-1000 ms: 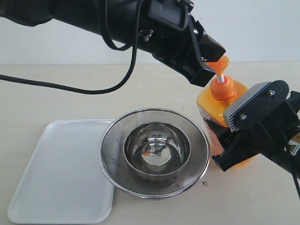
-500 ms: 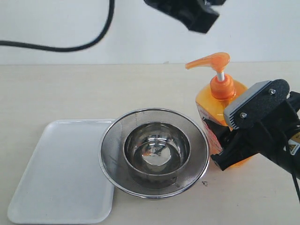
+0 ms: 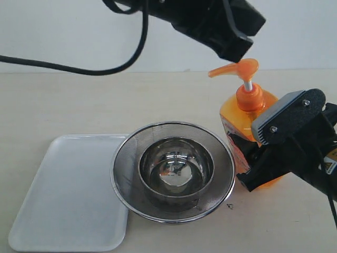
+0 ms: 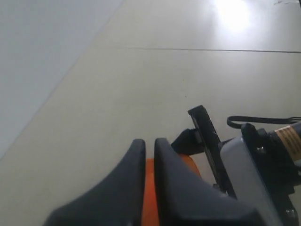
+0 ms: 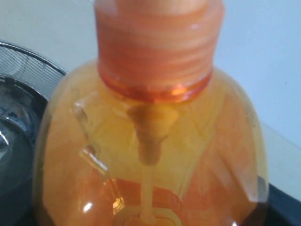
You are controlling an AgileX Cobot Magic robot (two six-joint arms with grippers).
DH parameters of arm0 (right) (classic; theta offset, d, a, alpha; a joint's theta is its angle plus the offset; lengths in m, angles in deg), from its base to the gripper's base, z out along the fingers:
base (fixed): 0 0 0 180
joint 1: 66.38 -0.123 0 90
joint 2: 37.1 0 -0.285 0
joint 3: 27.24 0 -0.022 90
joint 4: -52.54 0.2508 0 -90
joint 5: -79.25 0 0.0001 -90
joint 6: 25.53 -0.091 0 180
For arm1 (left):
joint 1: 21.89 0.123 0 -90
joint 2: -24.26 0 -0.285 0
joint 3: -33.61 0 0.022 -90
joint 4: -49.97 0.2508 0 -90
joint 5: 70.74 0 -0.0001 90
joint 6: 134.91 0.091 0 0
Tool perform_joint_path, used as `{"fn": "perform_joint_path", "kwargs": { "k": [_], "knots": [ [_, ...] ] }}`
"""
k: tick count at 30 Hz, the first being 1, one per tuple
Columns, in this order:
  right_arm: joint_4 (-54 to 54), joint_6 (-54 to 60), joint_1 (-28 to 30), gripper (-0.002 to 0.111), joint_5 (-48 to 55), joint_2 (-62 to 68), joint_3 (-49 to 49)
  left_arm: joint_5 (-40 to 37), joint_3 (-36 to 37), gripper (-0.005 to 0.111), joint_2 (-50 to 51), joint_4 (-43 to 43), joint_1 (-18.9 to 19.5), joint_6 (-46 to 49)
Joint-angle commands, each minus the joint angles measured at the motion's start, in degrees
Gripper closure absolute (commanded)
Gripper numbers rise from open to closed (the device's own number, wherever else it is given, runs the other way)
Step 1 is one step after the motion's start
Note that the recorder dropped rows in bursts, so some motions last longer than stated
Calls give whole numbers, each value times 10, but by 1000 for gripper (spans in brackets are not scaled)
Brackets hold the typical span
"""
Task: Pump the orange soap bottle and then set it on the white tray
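The orange soap bottle (image 3: 243, 118) stands upright on the table, right of the strainer. My right gripper (image 3: 251, 166) is shut on its lower body. In the right wrist view the bottle (image 5: 150, 155) fills the frame, and the fingers hardly show. Its orange pump head (image 3: 246, 67) is up on the white stem, spout pointing left. My left gripper (image 3: 238, 52) hangs shut directly over the pump head, touching it or nearly so. In the left wrist view its fingers (image 4: 136, 155) sit side by side with orange plastic (image 4: 189, 164) just beyond them. The white tray (image 3: 63, 195) lies flat at the front left.
A round steel mesh strainer (image 3: 131, 153) with a steel bowl (image 3: 176, 168) inside sits mid-table, overlapping the tray's right edge and close to the bottle's left side. A black cable (image 3: 68, 67) runs from the left arm above the back of the table.
The left gripper lifted off the pump head and rose to the top of the view. It has since come back down just above the head. The bottle and the right gripper stayed put.
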Motion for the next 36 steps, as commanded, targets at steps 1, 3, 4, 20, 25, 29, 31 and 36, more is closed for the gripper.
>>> {"fn": "perform_joint_path", "kwargs": {
  "k": [1,3,4,20,25,29,31,36],
  "knots": [
    [-3,-4,-1,109,7,-2,0,-24,-1,102,18,0,-2,-12],
    [-3,-4,-1,109,7,-2,0,-31,-1,102,24,2,-2,-12],
    [-3,-4,-1,109,7,-2,0,-34,-1,102,25,2,-2,-12],
    [-3,-5,-1,109,4,-2,0,-12,0,102,26,76,-2,-66],
    [-3,-5,-1,109,4,-2,0,-13,0,102,26,76,-2,-66],
    [-3,-5,-1,109,4,-2,0,-15,0,102,26,72,-2,-66],
    [-3,-5,-1,109,4,-2,0,-25,0,102,27,73,-2,-66],
    [-3,-5,-1,109,6,-2,0,-48,0,102,46,74,-2,-66]
  ]
}}
